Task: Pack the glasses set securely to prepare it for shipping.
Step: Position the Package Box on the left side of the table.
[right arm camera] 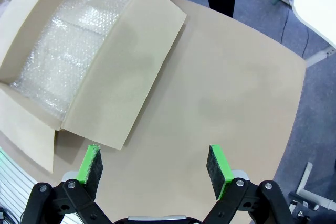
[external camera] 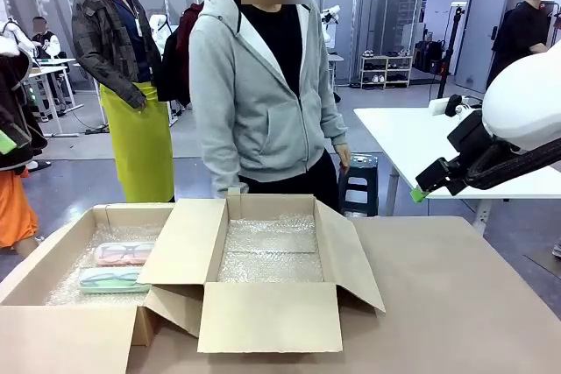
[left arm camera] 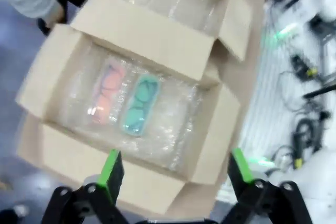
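- The pale pink case [external camera: 124,253] and the mint green case [external camera: 114,279] are flat, oblong and round-cornered; dark eyeglass frames show through their see-through tops.
- In the front view the two lie side by side, long edges just beside each other, on bubble wrap [external camera: 83,278] inside the left cardboard box [external camera: 53,256], the pink one toward 12 o'clock of the green one.
- A second cardboard box [external camera: 272,313], open and lined with bubble wrap, stands at 3 o'clock of the first, its flap overlapping it. Both rest on the brown desk [external camera: 456,286].
- In the left wrist view the left gripper [left arm camera: 176,174] has its jaws spread wide, holding nothing. Both cases lie well apart from it at about 11 o'clock, pink [left arm camera: 106,93] beside green [left arm camera: 140,103].
- In the right wrist view the right gripper [right arm camera: 155,163] has its jaws wide and bare above open desk, with the second box at 11 o'clock.
- In the front view the right arm comes in at 3 o'clock, raised above the desk.
- A person in a grey hoodie [external camera: 259,85] stands at the far side.
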Controlling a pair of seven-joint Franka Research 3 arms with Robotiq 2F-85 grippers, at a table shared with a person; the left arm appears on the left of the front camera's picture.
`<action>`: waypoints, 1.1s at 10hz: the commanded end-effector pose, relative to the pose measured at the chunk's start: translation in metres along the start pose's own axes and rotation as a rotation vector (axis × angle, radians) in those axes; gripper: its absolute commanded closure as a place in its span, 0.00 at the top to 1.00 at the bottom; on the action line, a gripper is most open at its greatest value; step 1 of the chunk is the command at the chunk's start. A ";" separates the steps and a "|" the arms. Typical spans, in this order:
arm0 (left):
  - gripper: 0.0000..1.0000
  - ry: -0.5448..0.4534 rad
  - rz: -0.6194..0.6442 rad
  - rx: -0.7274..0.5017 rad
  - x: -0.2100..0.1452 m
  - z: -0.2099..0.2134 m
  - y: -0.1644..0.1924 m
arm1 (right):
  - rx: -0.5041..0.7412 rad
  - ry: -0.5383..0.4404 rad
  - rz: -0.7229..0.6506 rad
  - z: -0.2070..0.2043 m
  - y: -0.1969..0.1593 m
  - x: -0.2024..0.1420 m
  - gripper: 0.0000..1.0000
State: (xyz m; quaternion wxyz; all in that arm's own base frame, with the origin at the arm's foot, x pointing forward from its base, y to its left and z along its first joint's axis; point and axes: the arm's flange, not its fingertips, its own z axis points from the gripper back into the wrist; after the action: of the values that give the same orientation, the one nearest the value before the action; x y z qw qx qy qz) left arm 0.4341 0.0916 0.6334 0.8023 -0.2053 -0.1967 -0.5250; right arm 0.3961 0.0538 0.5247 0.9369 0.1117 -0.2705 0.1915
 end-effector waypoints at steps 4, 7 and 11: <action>1.00 -0.002 -0.131 0.369 0.026 -0.051 -0.096 | 0.002 0.008 0.009 0.001 0.001 -0.001 1.00; 1.00 -0.005 -0.100 0.318 0.026 -0.056 -0.091 | 0.002 0.008 0.009 0.001 0.001 -0.001 1.00; 1.00 0.000 -0.121 0.324 0.026 -0.062 -0.095 | 0.002 0.008 0.009 0.001 0.001 -0.001 1.00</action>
State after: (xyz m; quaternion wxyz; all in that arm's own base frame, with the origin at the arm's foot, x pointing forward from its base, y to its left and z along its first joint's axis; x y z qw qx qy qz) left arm 0.3651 0.0048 0.6042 0.7894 -0.0737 -0.2896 -0.5362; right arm 0.3960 0.0538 0.5248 0.9369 0.1119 -0.2703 0.1916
